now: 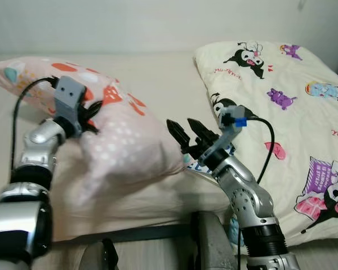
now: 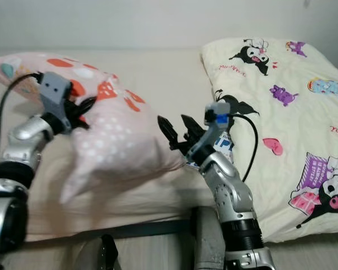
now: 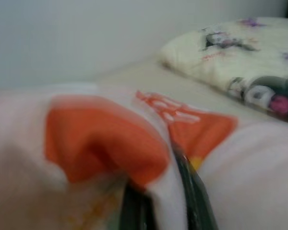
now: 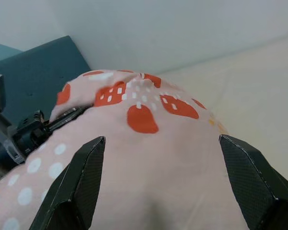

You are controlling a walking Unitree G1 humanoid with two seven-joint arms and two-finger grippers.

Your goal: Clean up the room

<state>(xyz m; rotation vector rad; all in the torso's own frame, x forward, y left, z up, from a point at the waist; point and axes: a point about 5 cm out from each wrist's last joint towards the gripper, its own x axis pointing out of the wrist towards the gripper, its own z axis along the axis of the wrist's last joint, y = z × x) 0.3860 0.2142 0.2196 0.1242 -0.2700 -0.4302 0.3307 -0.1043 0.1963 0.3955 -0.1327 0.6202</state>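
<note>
here, on a beige bed [image 1: 158, 79] set against a pale wall [image 1: 129, 22], the left gripper [image 1: 93, 109] is clamped on a fold of a pink pillow [image 1: 124, 146] printed with orange mushrooms and white dots. the pillow lies on the left half of the bed, its near right corner bunched and blurred. in the left wrist view, the black fingers [image 3: 192, 191] pinch the orange-patterned fabric between them. the right gripper [image 1: 187, 133] hovers just beside the pillow's right edge, its two black fingers spread apart and holding nothing; in the right wrist view the fingertips [image 4: 86, 167] frame the pillow's rounded end without clearly touching it. on the right side of the bed lies a cream pillow [image 1: 281, 112] with cartoon characters in black, purple and pink, well apart from the left gripper. a small blue-and-white item [image 1: 203, 165] peeks out under the right wrist; what it is cannot be told.
</note>
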